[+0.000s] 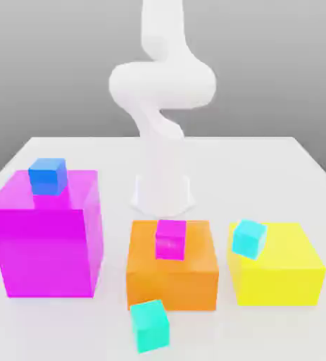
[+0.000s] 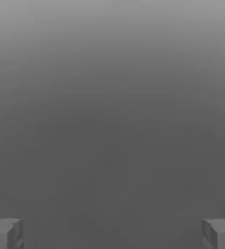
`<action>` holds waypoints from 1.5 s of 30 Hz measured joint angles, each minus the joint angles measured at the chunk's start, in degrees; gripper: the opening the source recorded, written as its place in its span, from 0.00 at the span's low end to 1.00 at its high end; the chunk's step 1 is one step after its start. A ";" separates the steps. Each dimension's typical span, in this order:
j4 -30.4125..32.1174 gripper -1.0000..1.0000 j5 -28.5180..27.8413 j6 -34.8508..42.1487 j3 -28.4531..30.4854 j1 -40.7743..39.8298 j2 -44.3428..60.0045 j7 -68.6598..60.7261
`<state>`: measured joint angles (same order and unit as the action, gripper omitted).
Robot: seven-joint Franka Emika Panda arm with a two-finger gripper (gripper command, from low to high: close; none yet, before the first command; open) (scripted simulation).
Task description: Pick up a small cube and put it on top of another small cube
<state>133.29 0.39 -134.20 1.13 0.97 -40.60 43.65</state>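
The fingers (image 2: 5,233) stand wide apart around nothing, while the small teal cube (image 1: 150,325) lies on the tabletop (image 1: 278,162) before the orange block (image 1: 193,278).

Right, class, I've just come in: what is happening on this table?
Nothing is being handled yet. The white arm stands at the back of the table, and its tool is open and empty. The small teal cube lies on the table in front of the orange block. The small magenta cube sits on top of that block, nothing stacked on it.
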 joint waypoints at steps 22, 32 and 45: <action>13.26 0.50 3.26 -21.30 5.06 3.19 45.98 -19.11; 12.52 0.00 5.33 -32.56 2.57 1.00 61.65 -22.33; 16.09 0.00 3.36 -20.66 3.56 2.08 46.26 -18.05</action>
<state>149.37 3.74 -154.85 4.69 3.06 5.65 25.61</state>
